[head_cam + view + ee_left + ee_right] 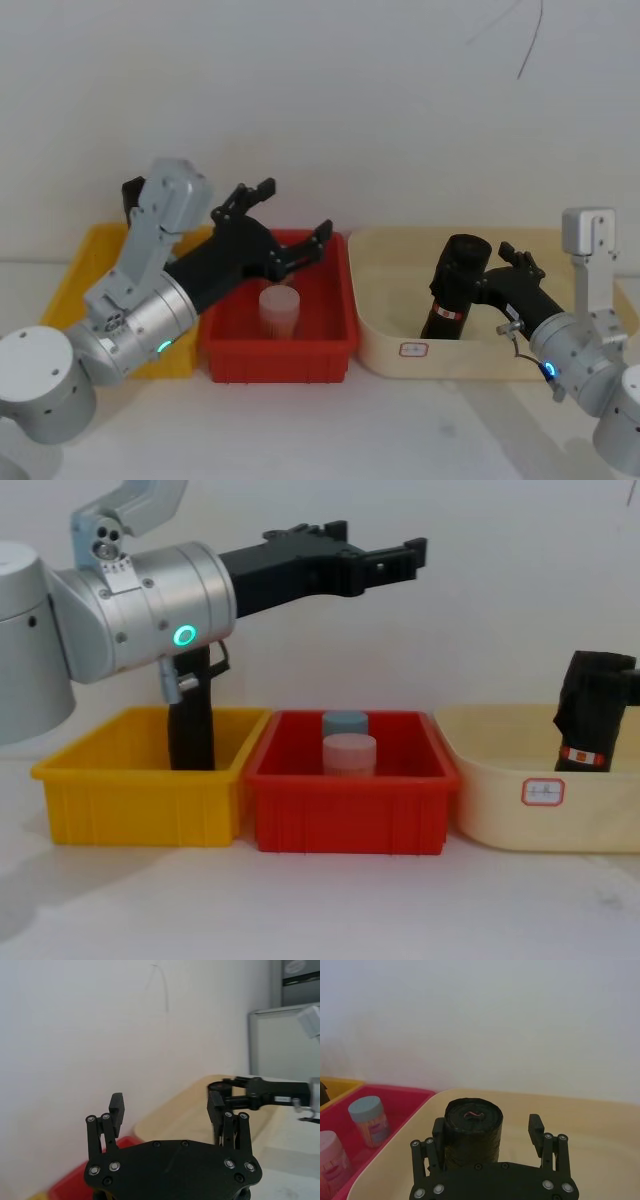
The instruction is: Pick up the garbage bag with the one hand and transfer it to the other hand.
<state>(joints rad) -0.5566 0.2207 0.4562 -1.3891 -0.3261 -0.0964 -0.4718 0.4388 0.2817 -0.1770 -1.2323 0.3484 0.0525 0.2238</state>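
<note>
The garbage bag [452,290], a black roll with a red-and-white band low on it, stands slightly tilted in the cream tub [400,330]. My right gripper [492,268], on the arm with the blue light, is at the roll's upper end. In the right wrist view the garbage bag [472,1122] sits between the fingers of the right gripper [487,1130], which is open: one finger is against the roll and the other stands a gap away. My left gripper [292,210], on the green-lit arm, hangs open and empty in the air above the red bin [225,345].
A pink jar [349,752] and a blue-lidded jar [345,722] stand in the red bin. A plain black roll [190,725] stands in the yellow bin [140,805] behind my left arm. A white wall runs close behind all three bins.
</note>
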